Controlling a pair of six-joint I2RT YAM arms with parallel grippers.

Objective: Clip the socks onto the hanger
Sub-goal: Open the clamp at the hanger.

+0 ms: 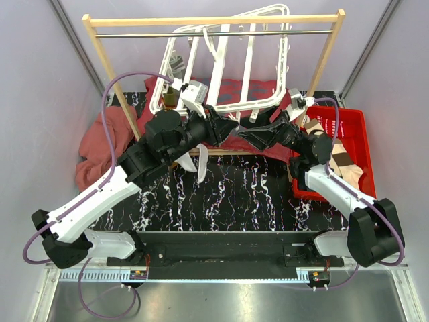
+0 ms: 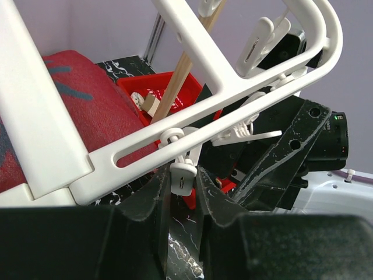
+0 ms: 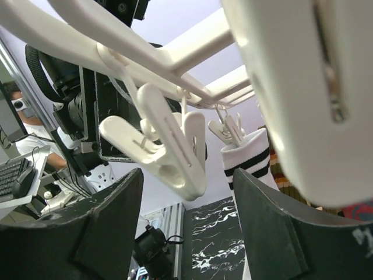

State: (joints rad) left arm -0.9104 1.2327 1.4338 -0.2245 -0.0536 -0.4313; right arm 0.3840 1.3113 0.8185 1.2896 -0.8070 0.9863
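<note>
The white hanger (image 1: pixel 228 60) leans tilted against the wooden rail at the back. In the left wrist view my left gripper (image 2: pixel 183 175) is shut on one small dangling clip (image 2: pixel 183 179) under a hanger bar (image 2: pixel 58 146). My right gripper (image 3: pixel 186 181) is open, its fingers either side of and below another white clip (image 3: pixel 175 151) without touching it. Just beyond hangs a white sock with black stripes (image 3: pixel 250 157), pinched in a further clip (image 3: pixel 232 129). From above, both grippers, left (image 1: pixel 224 126) and right (image 1: pixel 258 134), meet under the hanger's front edge. More socks (image 1: pixel 342 157) lie in the bin.
A wooden rail frame (image 1: pixel 214 20) spans the back. A red bin (image 1: pixel 348 127) sits at the right. One red cloth (image 1: pixel 100 144) is bunched at the left, another (image 1: pixel 234 87) lies beneath the hanger. The black marbled tabletop (image 1: pixel 228 194) stretches in front.
</note>
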